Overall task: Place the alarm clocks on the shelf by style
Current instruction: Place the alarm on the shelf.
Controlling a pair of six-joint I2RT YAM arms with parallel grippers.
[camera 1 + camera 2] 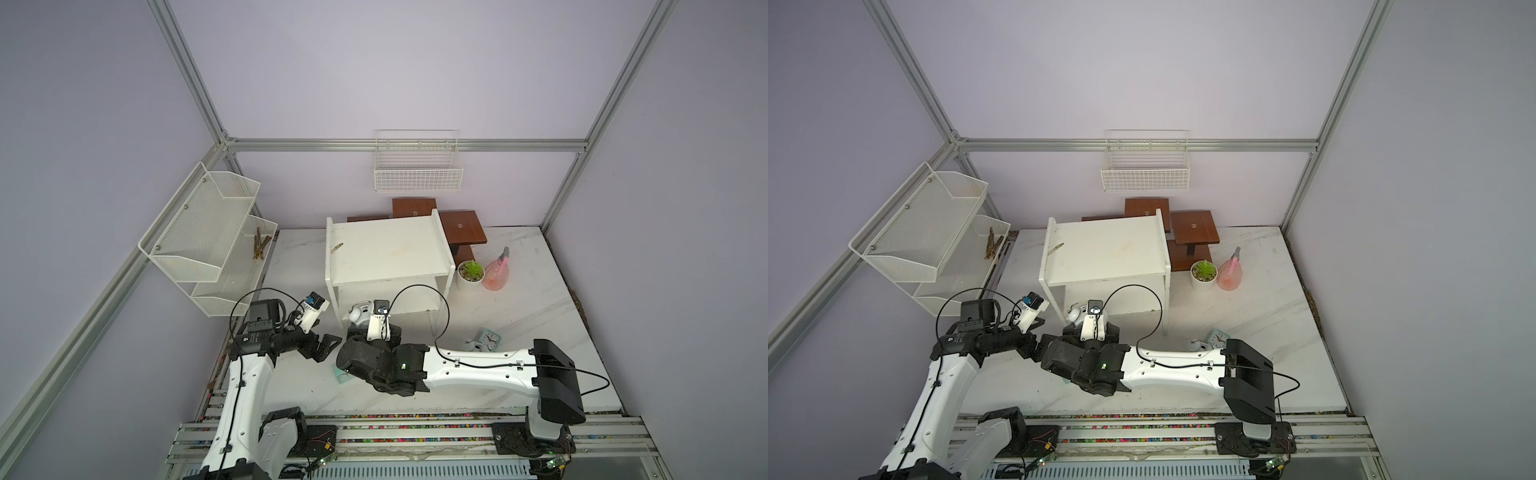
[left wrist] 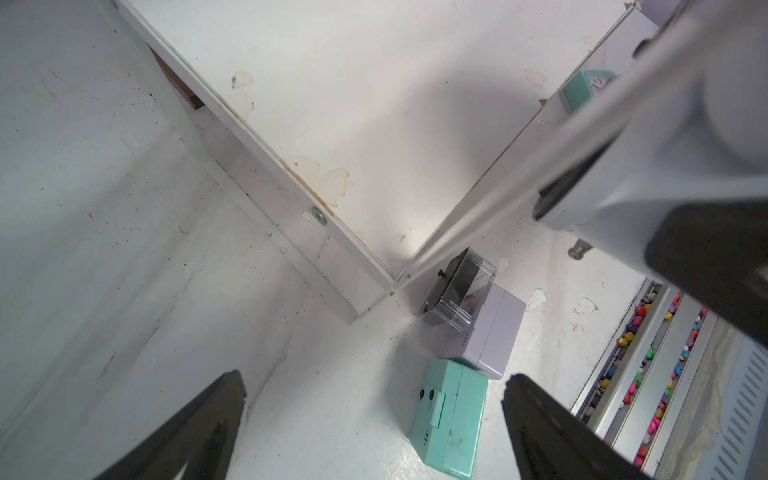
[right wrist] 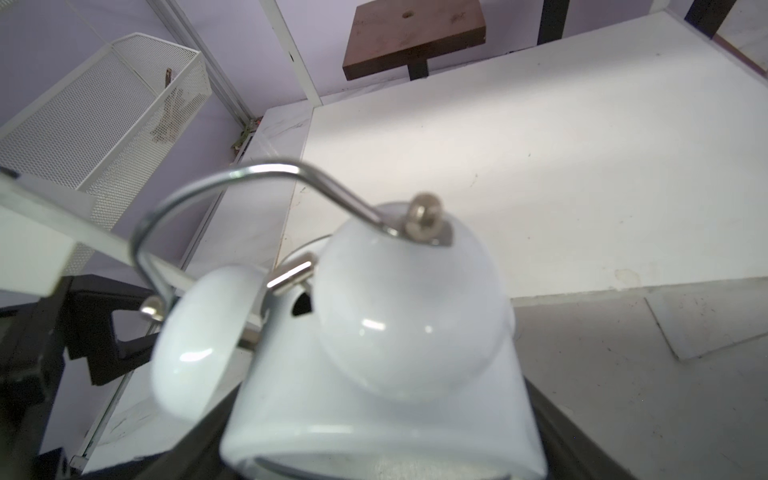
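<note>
1. Right wrist view: the right gripper (image 3: 374, 424) clamps its jaws on the glossy body of a white twin-bell clock (image 3: 395, 332). The clock is held at the front corner of the shelf (image 1: 386, 249), not yet on the lower board (image 3: 540, 166).
2. We judge that the wire handle (image 3: 266, 168) could snag the front leg (image 3: 41, 216) close beside it, twisting the clock loose.
3. The left gripper (image 2: 374, 376), jaws wide and empty, hovers over three square clocks (image 2: 486, 332). Its arm is near the right arm, so we judge a collision possible.
</note>
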